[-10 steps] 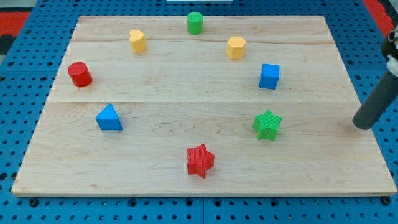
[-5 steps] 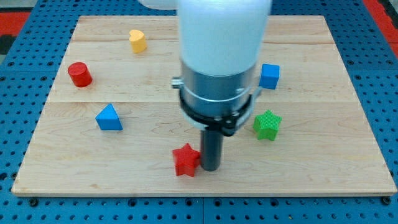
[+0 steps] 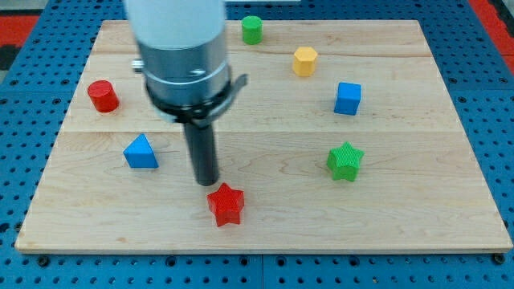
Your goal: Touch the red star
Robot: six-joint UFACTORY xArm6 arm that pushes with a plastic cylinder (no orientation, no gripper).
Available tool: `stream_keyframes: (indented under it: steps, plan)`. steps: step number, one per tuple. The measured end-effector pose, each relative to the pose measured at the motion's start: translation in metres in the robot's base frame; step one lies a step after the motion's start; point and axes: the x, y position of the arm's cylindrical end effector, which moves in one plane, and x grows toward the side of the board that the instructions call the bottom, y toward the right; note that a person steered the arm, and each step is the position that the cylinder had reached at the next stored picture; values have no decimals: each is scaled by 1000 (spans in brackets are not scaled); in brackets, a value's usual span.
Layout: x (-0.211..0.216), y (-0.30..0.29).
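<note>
Pale wooden board (image 3: 401, 217), made of planks with a faint grain, lies on a blue perforated metal table (image 3: 24, 265). Near the view's bottom, a little left of centre, sits the ribbed red plastic star block (image 3: 226, 204), its sides showing fine layered ridges. My tip (image 3: 206, 181), the lower end of a smooth dark cylindrical rod, stands just above and to the left of the red star, very near its upper left point (whether they actually touch I cannot tell). The rod hangs from a grey metal collar and a glossy white arm housing (image 3: 177, 32). The arm carries no claw, so it has no open or closed state to tell.

The blue triangular block (image 3: 141, 152) lies to the left of the rod, well apart from it. The red cylinder block (image 3: 103, 95) is near the board's left edge. The ribbed green star block (image 3: 345, 160) sits on the right, with the blue cube block (image 3: 348, 98) above it. The yellow hexagonal block (image 3: 304, 60) and the green cylinder block (image 3: 252, 29) lie toward the view's top.
</note>
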Motion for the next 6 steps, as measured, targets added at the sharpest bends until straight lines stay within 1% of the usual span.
stream_keyframes:
  steps: [1, 3, 6]
  plan:
    - [31, -25]
    - [40, -123]
    - [34, -137]
